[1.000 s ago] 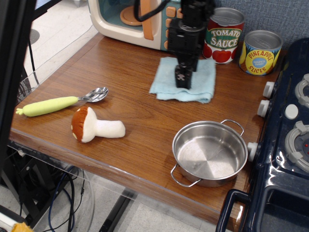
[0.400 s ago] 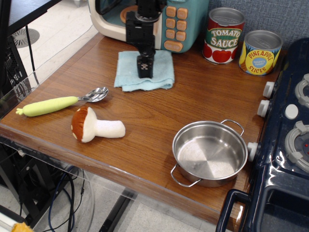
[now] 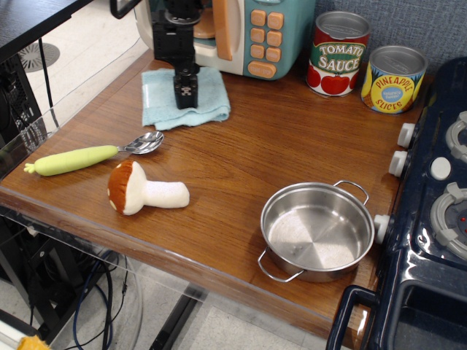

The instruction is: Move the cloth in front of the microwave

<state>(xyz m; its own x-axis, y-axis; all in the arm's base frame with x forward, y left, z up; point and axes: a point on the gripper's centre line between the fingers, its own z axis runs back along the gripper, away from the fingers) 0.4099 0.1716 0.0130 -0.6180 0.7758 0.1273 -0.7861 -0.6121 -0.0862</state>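
The light-blue cloth lies flat on the wooden table, right in front of the microwave's door side, at the back left. My black gripper points straight down onto the middle of the cloth and presses on it. Its fingers look closed together on the fabric. The microwave stands at the table's back edge, with its orange handle and buttons in view; the arm hides part of its door.
A tomato sauce can and a pineapple can stand at the back right. A steel pot sits front right beside the dark blue stove. A plush mushroom and a green-handled spoon lie front left.
My gripper has dragged the cloth leftward along the microwave's front, from near the tomato can to in front of the door.
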